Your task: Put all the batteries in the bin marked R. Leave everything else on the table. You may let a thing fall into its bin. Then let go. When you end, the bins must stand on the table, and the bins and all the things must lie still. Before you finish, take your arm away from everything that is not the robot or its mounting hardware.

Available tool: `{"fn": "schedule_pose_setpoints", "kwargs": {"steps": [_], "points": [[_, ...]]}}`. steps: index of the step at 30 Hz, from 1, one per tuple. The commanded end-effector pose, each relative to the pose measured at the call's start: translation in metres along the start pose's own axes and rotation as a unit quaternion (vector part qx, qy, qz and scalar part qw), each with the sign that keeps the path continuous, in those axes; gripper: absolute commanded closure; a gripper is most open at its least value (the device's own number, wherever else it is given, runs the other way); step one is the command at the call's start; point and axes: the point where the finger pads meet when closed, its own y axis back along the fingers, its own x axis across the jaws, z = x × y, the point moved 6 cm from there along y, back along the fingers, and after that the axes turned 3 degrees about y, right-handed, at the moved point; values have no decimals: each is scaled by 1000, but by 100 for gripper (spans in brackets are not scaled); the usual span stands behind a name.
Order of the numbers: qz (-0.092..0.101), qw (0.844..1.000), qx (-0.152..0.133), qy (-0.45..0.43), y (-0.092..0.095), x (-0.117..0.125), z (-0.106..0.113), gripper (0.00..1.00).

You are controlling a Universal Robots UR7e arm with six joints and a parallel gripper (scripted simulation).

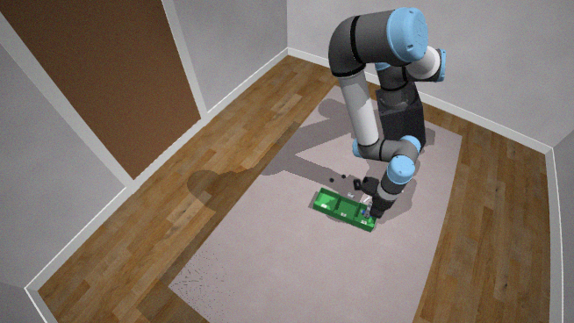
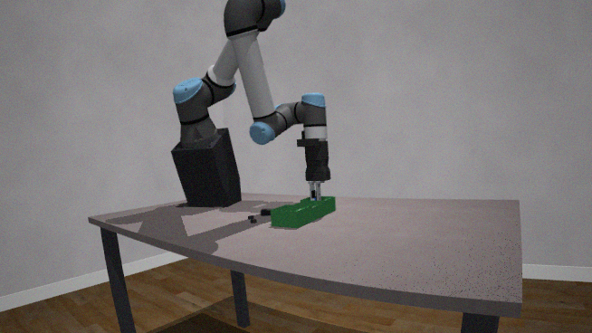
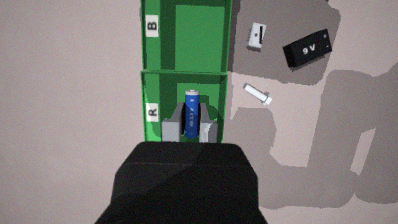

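My gripper [image 3: 191, 112] is shut on a blue cylindrical battery [image 3: 191, 113] and holds it just above the green bin's end compartment marked R [image 3: 183, 106]. In the top view the gripper [image 1: 368, 212] is at the right end of the green bin row [image 1: 344, 209]. In the exterior view the fingers [image 2: 315, 195] reach down to the bin's far end [image 2: 304, 212]. A black 9 V battery [image 3: 307, 48] lies on the table to the right of the bin. The compartment marked B [image 3: 192, 35] looks empty.
A small white clip-like part [image 3: 256, 36] and a white bolt [image 3: 258, 94] lie on the table right of the bin. Two small dark nuts [image 1: 337, 177] lie further back. The robot's black base [image 2: 206, 168] stands at the table's rear.
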Motion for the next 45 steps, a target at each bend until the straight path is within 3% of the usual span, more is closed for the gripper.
{"fn": "schedule_pose_setpoints", "kwargs": {"steps": [1,6,20,21,45], "points": [[-1,1000,0,0,-10,0,0,69],[-1,1000,0,0,-19,0,0,69],[-1,1000,0,0,-19,-1,0,69],[-1,1000,0,0,-19,-1,0,40],[-1,1000,0,0,-13,-1,0,40]]}}
